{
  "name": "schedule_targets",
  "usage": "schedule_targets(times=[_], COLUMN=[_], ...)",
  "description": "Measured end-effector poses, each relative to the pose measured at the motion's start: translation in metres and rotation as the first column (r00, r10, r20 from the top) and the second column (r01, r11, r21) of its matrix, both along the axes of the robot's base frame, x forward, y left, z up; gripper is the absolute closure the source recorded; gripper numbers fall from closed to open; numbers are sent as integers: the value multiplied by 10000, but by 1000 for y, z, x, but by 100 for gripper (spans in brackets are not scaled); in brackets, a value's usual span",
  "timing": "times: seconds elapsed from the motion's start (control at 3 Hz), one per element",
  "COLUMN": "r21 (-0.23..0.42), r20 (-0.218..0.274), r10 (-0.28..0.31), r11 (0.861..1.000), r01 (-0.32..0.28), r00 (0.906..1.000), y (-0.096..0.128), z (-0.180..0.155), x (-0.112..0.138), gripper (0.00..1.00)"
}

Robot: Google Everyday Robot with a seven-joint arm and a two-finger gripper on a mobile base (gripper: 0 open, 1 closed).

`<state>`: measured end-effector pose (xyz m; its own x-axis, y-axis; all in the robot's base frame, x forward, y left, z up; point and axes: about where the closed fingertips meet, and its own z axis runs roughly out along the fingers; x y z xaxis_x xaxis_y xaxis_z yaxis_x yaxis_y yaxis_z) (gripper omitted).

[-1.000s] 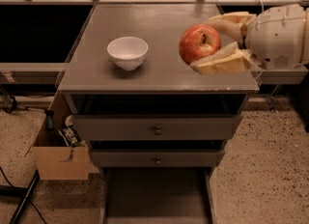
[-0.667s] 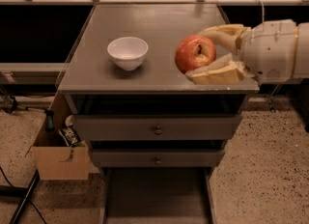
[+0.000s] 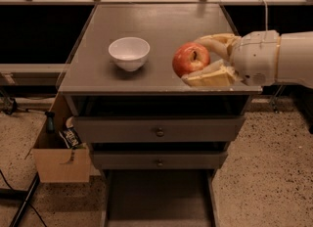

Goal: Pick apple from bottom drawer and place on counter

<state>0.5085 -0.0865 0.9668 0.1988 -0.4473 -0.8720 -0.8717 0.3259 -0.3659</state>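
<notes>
At middle right, the gripper (image 3: pixel 194 60) has its two fingers (image 3: pixel 215 77) closed on the apple (image 3: pixel 188 57), low over the counter (image 3: pixel 146 20); the apple looks light, hard and a bit slippery, so hold it across its round sides.

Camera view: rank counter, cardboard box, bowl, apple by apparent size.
1. counter
2. cardboard box
3. bowl and apple look alike; apple, gripped by the tool over the counter's front right, may be nearer the camera.
</notes>
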Motion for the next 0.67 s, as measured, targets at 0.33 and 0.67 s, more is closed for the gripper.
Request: schedule_targets(times=[0.33, 0.67], r21=[-130, -623], r20=[-258, -564], r10=[-70, -319], r11=[9999, 9977], r01=[66, 283], r00=[9996, 9979], y=[0, -3], z=[-12, -24], x=[29, 68], gripper=[100, 100])
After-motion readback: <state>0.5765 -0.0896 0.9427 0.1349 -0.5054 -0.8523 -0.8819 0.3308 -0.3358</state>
